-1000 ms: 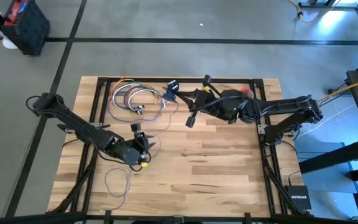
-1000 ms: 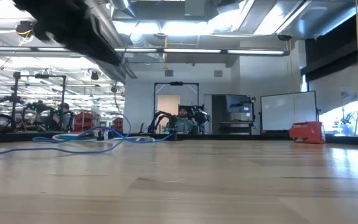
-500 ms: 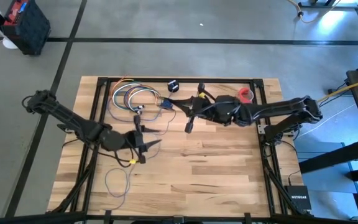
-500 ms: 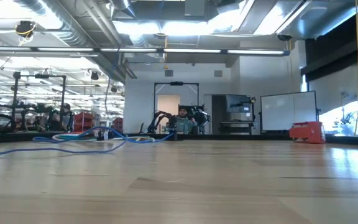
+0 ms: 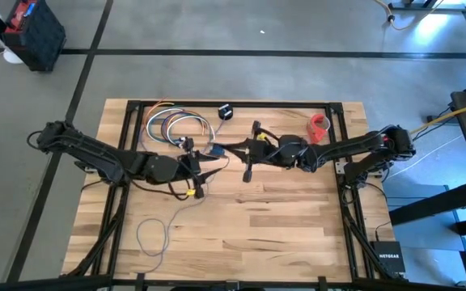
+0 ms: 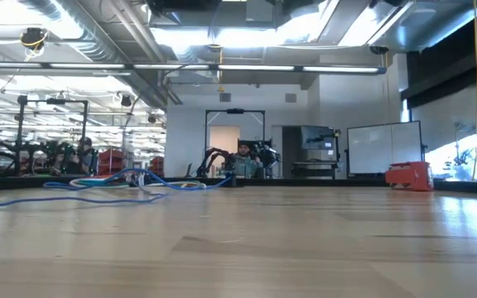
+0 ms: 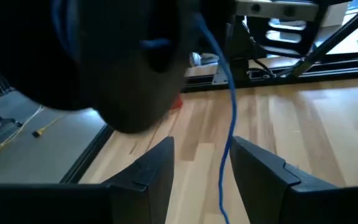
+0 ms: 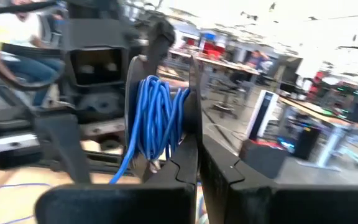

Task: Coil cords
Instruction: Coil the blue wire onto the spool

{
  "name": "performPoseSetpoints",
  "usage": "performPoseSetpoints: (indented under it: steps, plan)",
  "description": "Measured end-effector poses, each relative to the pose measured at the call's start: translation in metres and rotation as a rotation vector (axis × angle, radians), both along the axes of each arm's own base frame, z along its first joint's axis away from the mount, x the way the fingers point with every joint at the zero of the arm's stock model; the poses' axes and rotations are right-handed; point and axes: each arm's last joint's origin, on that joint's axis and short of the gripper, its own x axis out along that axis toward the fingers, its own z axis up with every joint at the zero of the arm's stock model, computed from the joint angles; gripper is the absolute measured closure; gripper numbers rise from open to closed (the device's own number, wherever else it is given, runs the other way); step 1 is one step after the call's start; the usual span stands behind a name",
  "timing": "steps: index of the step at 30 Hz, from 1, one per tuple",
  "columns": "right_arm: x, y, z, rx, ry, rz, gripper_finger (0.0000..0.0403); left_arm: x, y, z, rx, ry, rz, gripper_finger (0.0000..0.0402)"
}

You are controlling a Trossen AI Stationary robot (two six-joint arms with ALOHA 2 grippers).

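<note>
While no container shows on the table (image 5: 298, 218), the right gripper (image 8: 196, 149) pinches a spool (image 8: 160, 118) wound with the blue cord (image 8: 157, 115) over the table's far middle. Facing it, the left gripper (image 7: 201, 165) stands part open, cord running between its fingers. The spool is a dark blur there.

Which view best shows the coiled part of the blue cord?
Right wrist view: the coiled blue cord fills mid-frame, pinched in the shut right gripper. The left wrist view shows one strand between the open left gripper's fingers. The high view shows a speck; the low view shows none of it.
</note>
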Motion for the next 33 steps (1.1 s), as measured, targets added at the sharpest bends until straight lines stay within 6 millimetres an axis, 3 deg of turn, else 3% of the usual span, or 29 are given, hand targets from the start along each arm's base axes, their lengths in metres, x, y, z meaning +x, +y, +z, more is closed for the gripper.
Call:
performPoseSetpoints:
  steps: [6, 11, 19, 33]
  plan:
    - [0.008, 0.002, -0.011, -0.005, 0.022, 0.042, 0.0393, 0.006, 0.000, -0.008, -0.004, 0.029, 0.005, 0.0251]
    - [0.008, 0.002, -0.008, -0.003, -0.003, 0.040, 0.0393, 0.008, -0.003, -0.013, -0.038, 0.061, -0.082, 0.0251]
    - [0.008, 0.002, -0.015, -0.004, 0.059, 0.034, 0.0393, 0.000, -0.009, -0.019, -0.025, 0.158, -0.110, 0.0251]
    - [0.008, 0.002, -0.014, -0.001, 0.057, 0.035, 0.0393, -0.001, -0.007, -0.014, -0.133, 0.137, -0.163, 0.0251]
